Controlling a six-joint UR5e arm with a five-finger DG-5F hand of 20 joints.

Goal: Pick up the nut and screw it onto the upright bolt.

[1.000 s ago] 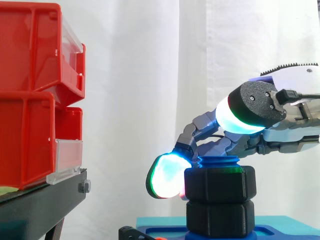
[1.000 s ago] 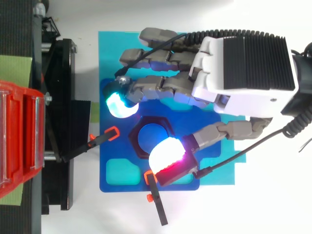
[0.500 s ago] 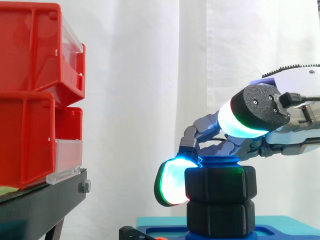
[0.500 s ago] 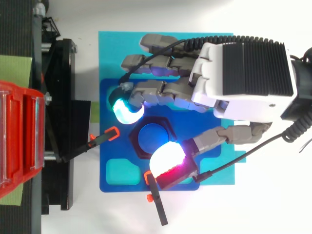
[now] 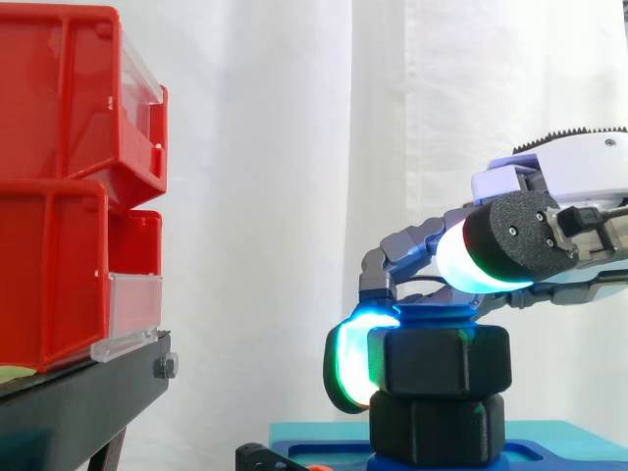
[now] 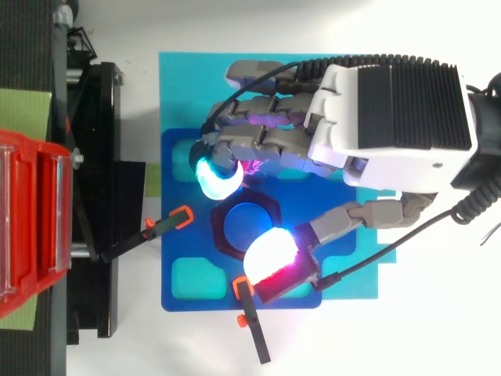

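A black hex nut (image 5: 439,361) sits on the upright blue bolt (image 6: 244,225), whose top shows through the nut's hole. In the side view it rests above a second black hex piece (image 5: 437,432) at the bolt's foot. My hand (image 6: 391,117) reaches in from the right and is at the nut. One glowing cyan fingertip (image 6: 215,177) presses the nut's far-left edge, and the thumb pad (image 6: 270,255) hangs above the nut. In the side view that fingertip (image 5: 348,368) lies against the nut's left face.
The bolt stands in a dark blue fixture plate (image 6: 184,294) on a cyan mat (image 6: 176,78). Two orange-tipped clamps (image 6: 166,223) hold the plate. Red bins (image 5: 69,186) on a black stand (image 5: 78,402) rise at the left.
The cyan fingertip has moved in against the nut's side. The fingers have curled tighter, and the nut has turned on the bolt.
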